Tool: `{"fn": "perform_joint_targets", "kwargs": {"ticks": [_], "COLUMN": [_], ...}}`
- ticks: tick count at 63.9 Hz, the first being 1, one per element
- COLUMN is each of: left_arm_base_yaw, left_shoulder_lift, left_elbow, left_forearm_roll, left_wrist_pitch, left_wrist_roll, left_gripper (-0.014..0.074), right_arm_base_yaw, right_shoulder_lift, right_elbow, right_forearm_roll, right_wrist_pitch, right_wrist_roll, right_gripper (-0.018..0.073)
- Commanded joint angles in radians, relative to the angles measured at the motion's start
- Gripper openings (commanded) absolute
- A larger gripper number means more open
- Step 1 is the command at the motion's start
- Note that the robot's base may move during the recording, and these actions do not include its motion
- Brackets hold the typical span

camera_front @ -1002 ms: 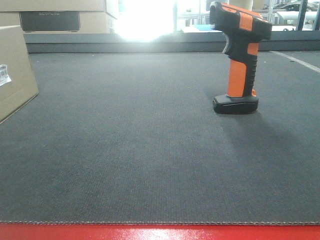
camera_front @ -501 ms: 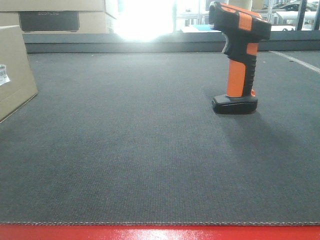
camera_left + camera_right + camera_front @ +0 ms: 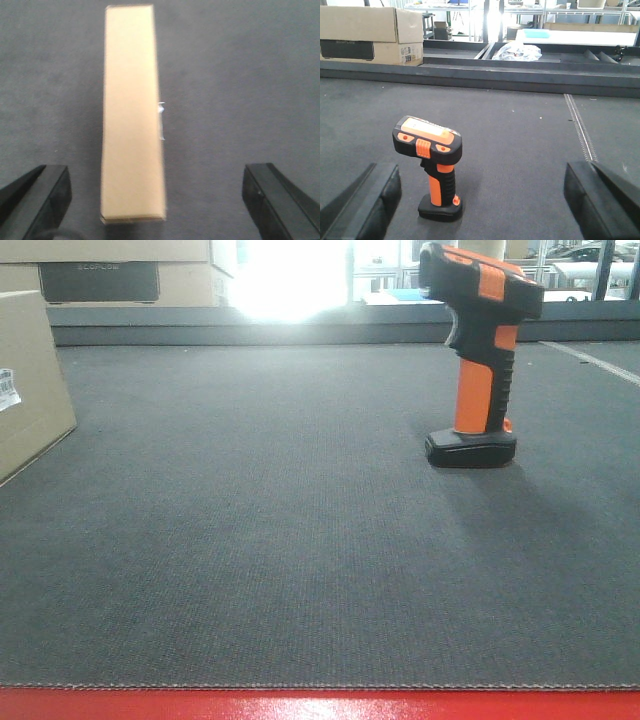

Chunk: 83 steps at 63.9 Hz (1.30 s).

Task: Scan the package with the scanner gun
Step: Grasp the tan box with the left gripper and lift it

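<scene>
Our empty, wide-open right gripper [image 3: 481,197] faces the upright black-and-orange pistol-shaped scanner gun [image 3: 436,165] at 11 o'clock on the grey mat [image 3: 520,145], while the plain tan cardboard package [image 3: 131,110] runs 12-to-6 ahead of our equally wide, empty left gripper [image 3: 155,197].

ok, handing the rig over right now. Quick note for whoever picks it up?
Left end effector: open and empty. The box sits on the mat ahead, between its fingers but untouched.
Right end effector: open and empty, facing the scanner, which stands upright on its foot.
Done: both arms are lined up on their items; nothing gripped yet.
Left: grip the scanner, probably steady the box, aim at the white label on the box's side, then scan.
</scene>
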Motion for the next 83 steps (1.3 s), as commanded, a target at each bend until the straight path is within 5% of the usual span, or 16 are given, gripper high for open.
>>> {"fn": "perform_joint_targets", "kwargs": {"ticks": [1,43,66,83], "left_arm_base_yaw": [0.010,0.013,0.080,0.076], "left_shoulder_lift": [0.077,0.353,0.398,0.409], "left_elbow": [-0.058,-0.087,-0.087,-0.087], "left_forearm_roll": [-0.005,-0.014,-0.133,-0.133], "left_wrist_pitch": [0.029,0.003,0.013,0.020], "left_wrist_roll": [0.027,0.072,0.160,0.181], "left_gripper": [0.0601,0.0601,0.0601,0.0564], "right_arm_base_yaw": [0.000,0.000,0.000,0.000], "right_shoulder_lift": [0.005,0.005,0.005,0.005], "right_elbow": [-0.006,-0.004,-0.002,-0.002], "right_forearm_roll": [-0.007,-0.007,-0.007,-0.007], "right_wrist_pitch": [0.000,0.019,0.027,0.027], "right_wrist_roll": [-0.002,-0.002,-0.002,-0.002], "right_gripper": [0.0568,0.0568,0.0568,0.0568]}}
